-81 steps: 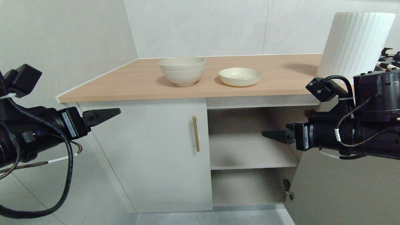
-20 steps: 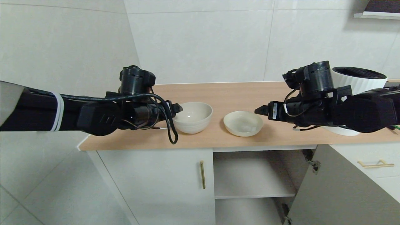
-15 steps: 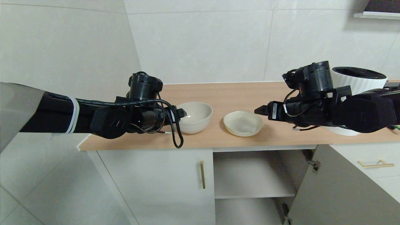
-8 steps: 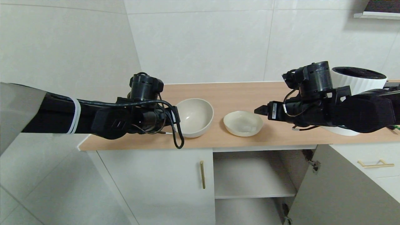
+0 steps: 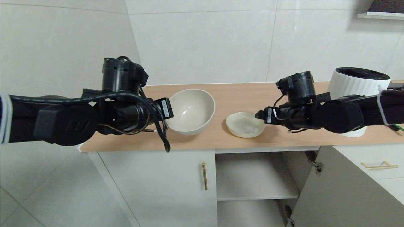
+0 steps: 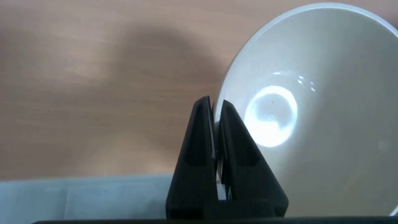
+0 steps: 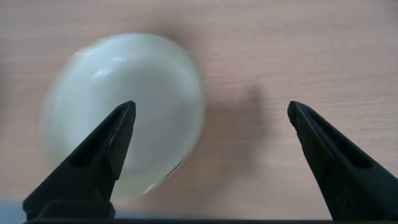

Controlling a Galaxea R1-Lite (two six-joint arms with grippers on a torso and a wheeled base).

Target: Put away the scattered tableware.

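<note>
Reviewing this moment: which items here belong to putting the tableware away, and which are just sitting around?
In the job:
large bowl, clamped at its rim by the left end effector
small dish, by the open right end effector
cabinet shelf, likely destination

Just lying about:
white ribbed container
closed cabinet door

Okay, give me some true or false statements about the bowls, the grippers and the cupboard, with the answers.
1. The left gripper is shut on the rim of the big bowl. True.
2. The big bowl sits level on the counter. False: it is tipped, held by its rim.
3. The right gripper grips the small dish. False: it is open, and the small dish lies free on the counter.
4. The right cupboard door stands open. True.
5. The left cupboard door is open too. False: it is shut.
</note>
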